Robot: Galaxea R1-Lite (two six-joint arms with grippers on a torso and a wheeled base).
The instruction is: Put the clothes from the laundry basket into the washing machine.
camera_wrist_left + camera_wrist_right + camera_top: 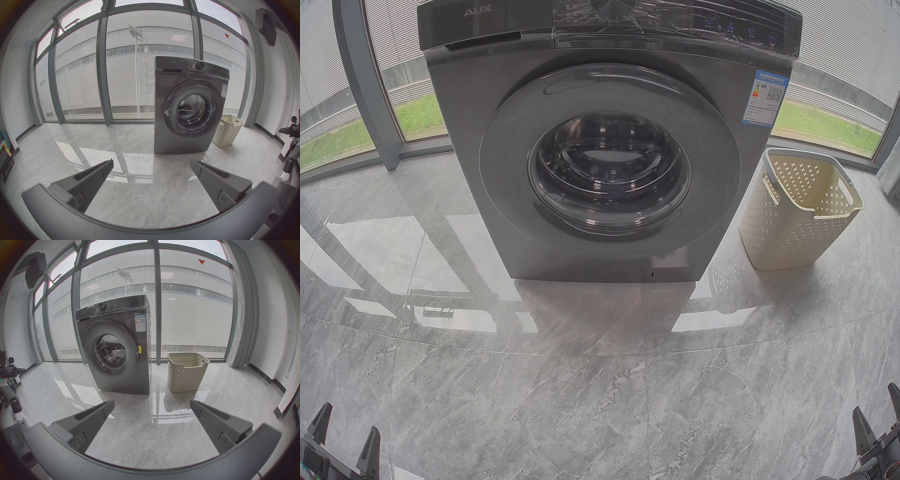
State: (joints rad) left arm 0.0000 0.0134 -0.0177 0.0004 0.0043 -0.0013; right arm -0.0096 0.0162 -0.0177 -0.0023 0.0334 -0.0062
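A grey front-loading washing machine (600, 144) stands straight ahead on the floor with its round door (609, 169) shut. To its right stands a cream perforated laundry basket (800, 212); its inside looks bare and I see no clothes in it. The machine (190, 106) and the basket (227, 130) appear far off in the left wrist view, as do the machine (115, 346) and the basket (187, 372) in the right wrist view. My left gripper (151, 165) is open and holds nothing, low at the near left (344, 434). My right gripper (152, 405) is open with nothing in it, low at the near right (878, 415).
Glossy grey marble floor (581, 387) stretches between me and the machine. Tall windows (400, 119) with dark frames run behind the machine and the basket. A wall and curtain (247, 321) close off the right side.
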